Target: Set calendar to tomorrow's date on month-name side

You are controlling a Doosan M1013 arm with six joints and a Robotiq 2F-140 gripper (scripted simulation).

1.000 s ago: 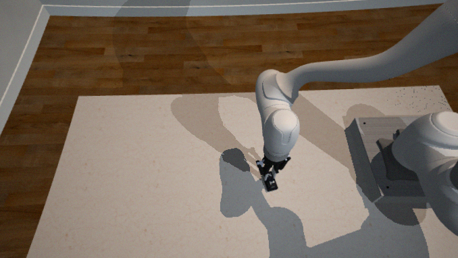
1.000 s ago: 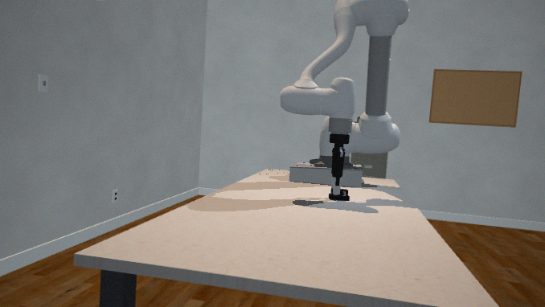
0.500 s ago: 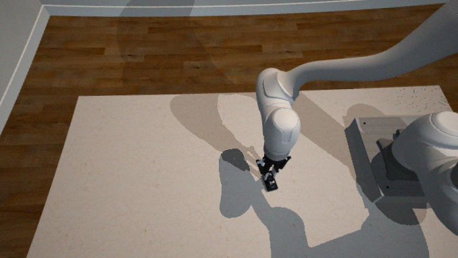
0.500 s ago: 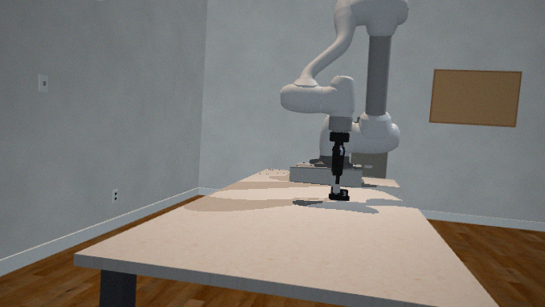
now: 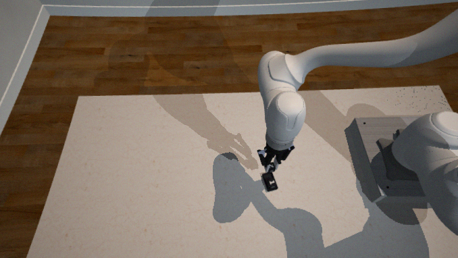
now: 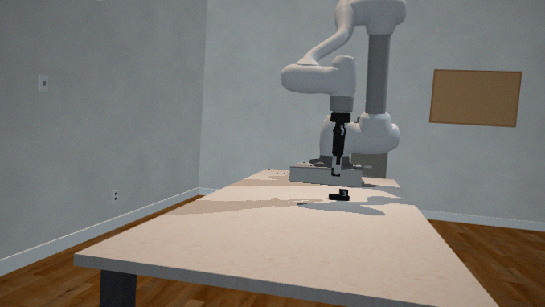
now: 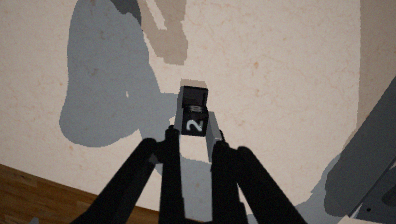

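My gripper (image 5: 270, 167) (image 6: 337, 172) (image 7: 194, 119) is shut on a black date cube (image 7: 194, 125). The cube shows a white 2 on the face turned to the wrist camera. The gripper hangs well above the table, straight over the small dark tray (image 5: 264, 180) (image 6: 333, 197). The tray lies flat on the table (image 5: 135, 175) (image 6: 261, 241). The other black cube (image 5: 271, 183) (image 6: 344, 194) stands in the tray, with a white digit on it too small to read surely. The month's name is not visible.
The arm's grey base plate (image 5: 363, 148) (image 6: 317, 174) (image 7: 372, 150) stands at the table's right end, close behind the tray. The arm's shadows fall across the table around the tray. The table's edge and the wood floor (image 7: 30, 195) show at the wrist view's lower left.
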